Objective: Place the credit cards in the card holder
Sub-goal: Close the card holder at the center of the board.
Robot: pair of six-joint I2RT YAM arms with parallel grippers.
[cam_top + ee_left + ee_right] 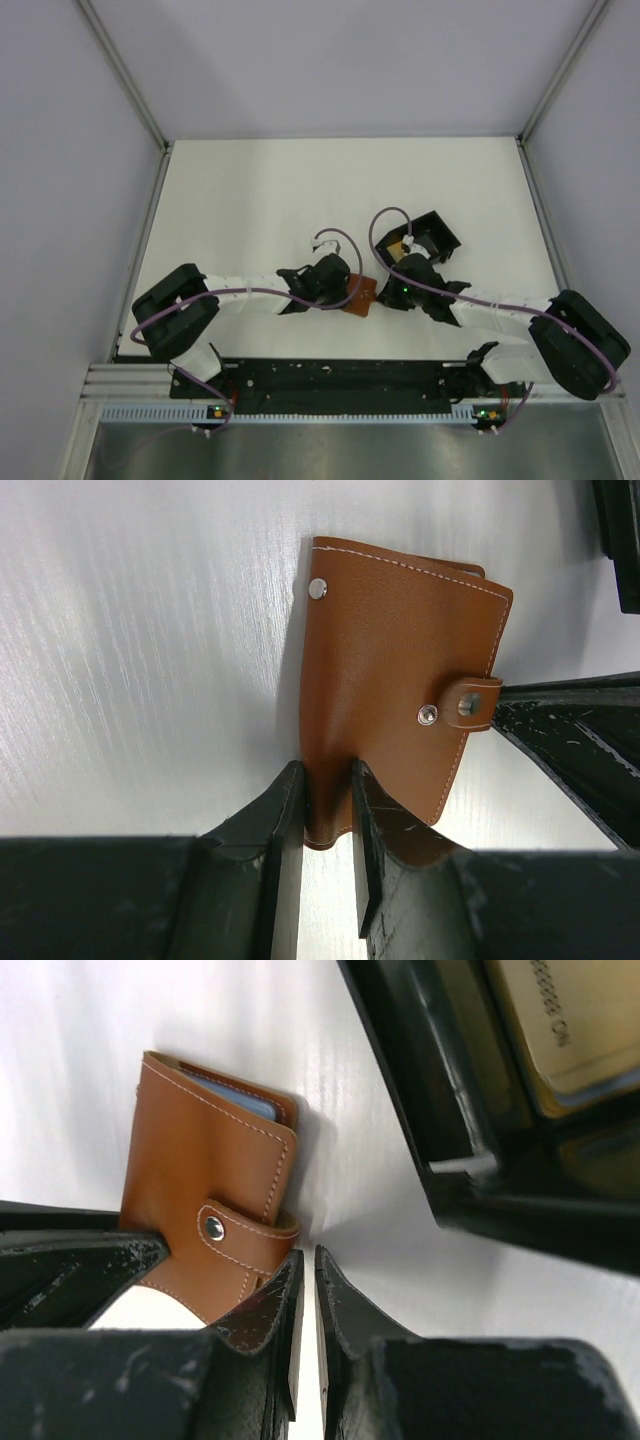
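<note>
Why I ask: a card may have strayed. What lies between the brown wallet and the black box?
Only bare table between the card holder and the black box, shown in the right wrist view.

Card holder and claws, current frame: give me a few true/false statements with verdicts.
1. The card holder is folded shut with its tab unsnapped. True.
2. The left claw pinches one edge of the card holder. True.
3. The right claw has the tab clamped between its fingers. False: its fingers sit almost together beside the tab, with nothing between them.
4. The black slotted box is empty. False: a tan-gold card lies in it.
5. A bluish card edge peeks out of the closed card holder. True.
</note>
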